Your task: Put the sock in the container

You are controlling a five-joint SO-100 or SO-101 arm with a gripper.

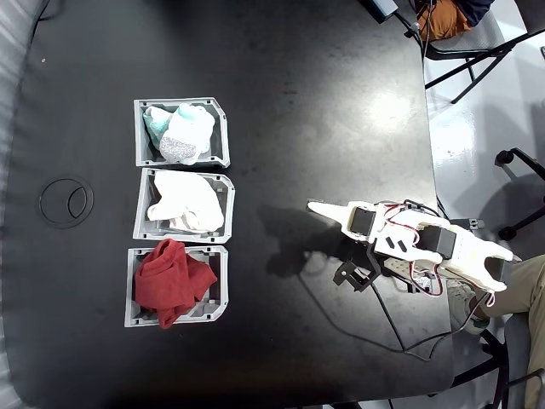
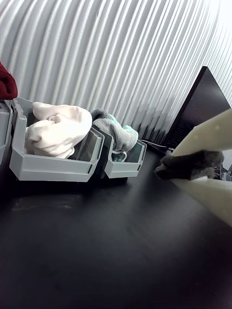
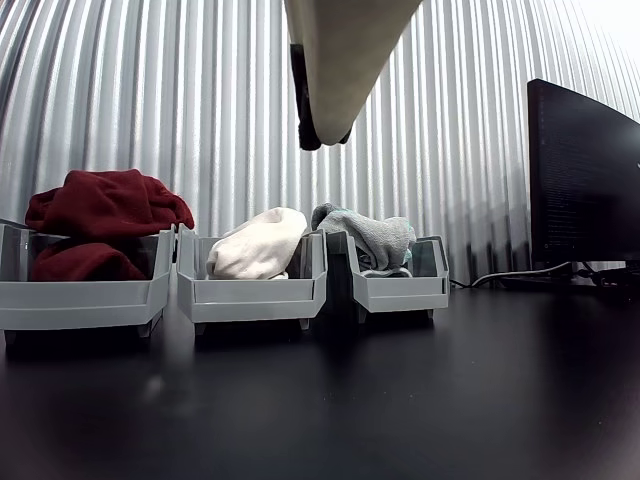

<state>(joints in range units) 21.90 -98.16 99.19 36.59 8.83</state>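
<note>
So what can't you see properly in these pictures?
- The teal-and-white sock: mostly buried under the sock in the container, fixed view.
- Gripper: cut off by the wrist view's right edge.
- Bin bottoms: hidden by the red cloth and the white cloth.

Sock (image 1: 186, 136): balled, white with grey patches, lying atop teal-and-white fabric inside container. Container (image 1: 218, 135): square light-grey bin, one cut corner, upright, well apart from the claw (image 1: 317, 207).

Red cloth (image 2: 7, 81) cut by frame edge
</note>
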